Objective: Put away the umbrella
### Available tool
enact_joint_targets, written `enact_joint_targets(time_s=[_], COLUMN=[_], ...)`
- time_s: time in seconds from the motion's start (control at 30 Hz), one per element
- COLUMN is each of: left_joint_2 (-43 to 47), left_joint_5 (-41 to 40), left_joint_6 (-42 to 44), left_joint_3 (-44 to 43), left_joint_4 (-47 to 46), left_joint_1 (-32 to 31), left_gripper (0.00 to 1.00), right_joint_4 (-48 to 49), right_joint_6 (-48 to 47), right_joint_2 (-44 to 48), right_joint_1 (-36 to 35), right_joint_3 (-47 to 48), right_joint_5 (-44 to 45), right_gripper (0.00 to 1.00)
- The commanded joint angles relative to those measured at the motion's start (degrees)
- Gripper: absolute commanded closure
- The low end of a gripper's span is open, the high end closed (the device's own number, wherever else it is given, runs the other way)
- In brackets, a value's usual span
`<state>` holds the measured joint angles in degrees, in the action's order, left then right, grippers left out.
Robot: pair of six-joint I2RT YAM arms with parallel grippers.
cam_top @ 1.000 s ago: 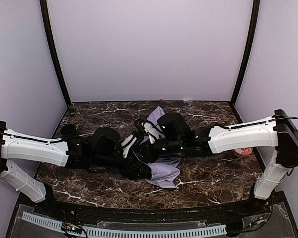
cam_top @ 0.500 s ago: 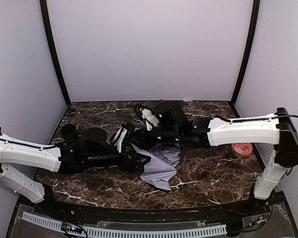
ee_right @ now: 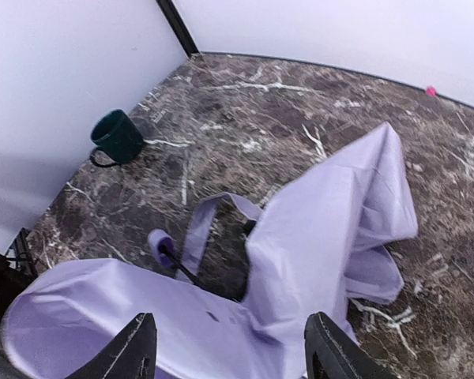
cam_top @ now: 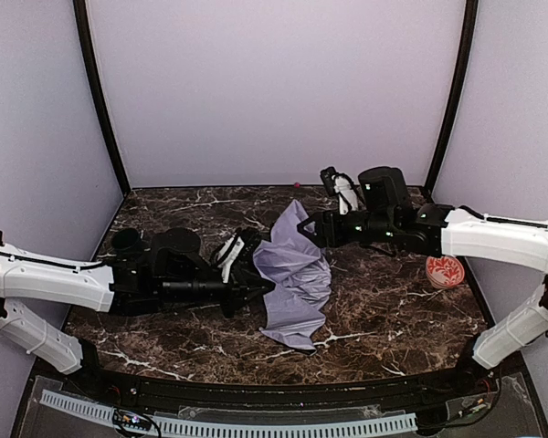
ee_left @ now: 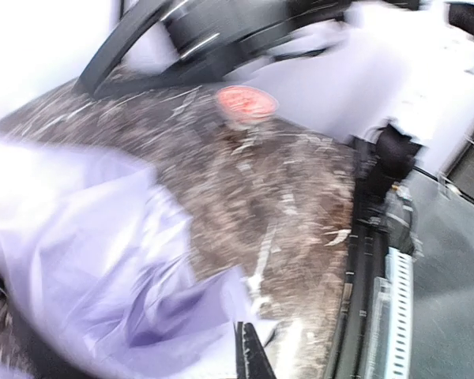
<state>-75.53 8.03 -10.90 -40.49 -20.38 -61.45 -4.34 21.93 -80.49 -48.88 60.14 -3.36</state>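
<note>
The umbrella lies collapsed on the marble table, its pale lavender fabric spread in loose folds. The right wrist view shows the umbrella from above, with its small lavender handle, thin black shaft and strap loop lying on the table beside the fabric. My left gripper hovers at the fabric's left edge, shut. In the blurred left wrist view the left gripper shows its fingers pressed together beside the fabric, and a pinch on the cloth does not show. My right gripper hovers open above the fabric's far end, with nothing between the jaws of the right gripper.
A dark green mug stands near the left wall, and the same mug is behind my left arm. A red-and-white disc lies at the right edge. A small pink thing sits by the back wall.
My right arm has drawn back to the right and lifted off the umbrella, its jaws opening wider. My left gripper has shut. More of the fabric now lies uncovered.
</note>
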Motion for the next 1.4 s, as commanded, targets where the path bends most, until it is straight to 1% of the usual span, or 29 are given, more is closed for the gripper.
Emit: enact_joint_targets(time_s=[0.0,0.1,0.17,0.27,0.37,0.47,0.57,0.6,0.67,0.8,0.93,1.0,1.07,1.17,1.27,1.3,1.33,1.37], left_joint_2=[0.6,-0.4,-0.5,-0.4,-2.3,-5.4,-8.7,-10.5,-14.6,-24.7,-33.4,-35.0,-34.7,-33.1,-31.7,-31.3,-30.7,-30.3], left_joint_5=[13.7,18.8,20.5,19.7,19.1,18.4,18.9,18.7,19.1,21.3,21.0,21.5,24.1,27.3,28.2,28.7,29.0,29.4], left_joint_6=[7.4,9.4,11.3,14.5,17.7,17.4,14.4,14.2,15.5,15.8,13.2,12.4,11.7,9.5,8.8,8.6,8.5,8.4], left_joint_3=[-5.4,-9.8,-12.4,-15.5,-19.8,-23.5,-25.5,-25.9,-27.1,-30.9,-33.5,-33.6,-32.7,-30.6,-30.3,-30.2,-30.1,-30.1], left_joint_4=[0.6,1.9,2.2,1.9,4.6,6.3,5.4,5.1,5.0,4.7,4.2,3.4,1.4,-3.1,-4.3,-4.6,-4.9,-5.0], left_joint_1=[-0.7,-0.7,-0.8,-0.7,0.3,4.0,10.9,13.9,17.2,20.6,22.9,23.5,23.6,23.6,23.5,23.5,23.5,23.5], left_gripper=[1.0,1.0,1.0,1.0,1.0,1.0,1.0,1.0,1.0,1.0,1.0,1.0,1.0,1.0,1.0,1.0,1.0,1.0], right_joint_4=[-1.5,-2.1,-3.6,-3.0,-2.8,-3.1,-3.9,-3.7,-1.9,1.9,2.3,1.7,-0.6,-7.0,-11.3,-11.5,-10.9,-9.4], right_joint_6=[-3.5,-8.4,-10.5,-10.7,-11.0,-11.9,-13.2,-13.4,-12.5,-9.2,-7.5,-7.0,-7.3,-9.0,-12.0,-12.8,-13.7,-14.5], right_joint_2=[-4.7,-11.2,-17.0,-22.6,-26.1,-27.3,-27.6,-27.6,-27.7,-27.6,-25.5,-23.2,-20.1,-16.2,-12.4,-11.4,-9.2,-7.2], right_joint_1=[4.6,4.8,4.8,4.8,4.8,4.9,5.5,6.0,7.4,10.5,12.4,13.7,15.1,16.5,16.6,16.5,16.5,16.4], right_joint_3=[-1.9,1.4,3.9,4.7,5.0,4.7,4.1,3.7,2.7,1.6,1.9,1.5,1.2,1.9,3.1,3.1,2.7,2.0], right_joint_5=[-8.0,-11.2,-16.2,-21.2,-23.5,-24.5,-26.2,-27.2,-29.4,-33.0,-34.0,-33.4,-30.2,-19.6,-9.0,-7.9,-8.5,-11.3], right_gripper=[0.35,0.34,0.37,0.38,0.39,0.39,0.39,0.39,0.39,0.4,0.4,0.4,0.38,0.34,0.26,0.24,0.21,0.15])
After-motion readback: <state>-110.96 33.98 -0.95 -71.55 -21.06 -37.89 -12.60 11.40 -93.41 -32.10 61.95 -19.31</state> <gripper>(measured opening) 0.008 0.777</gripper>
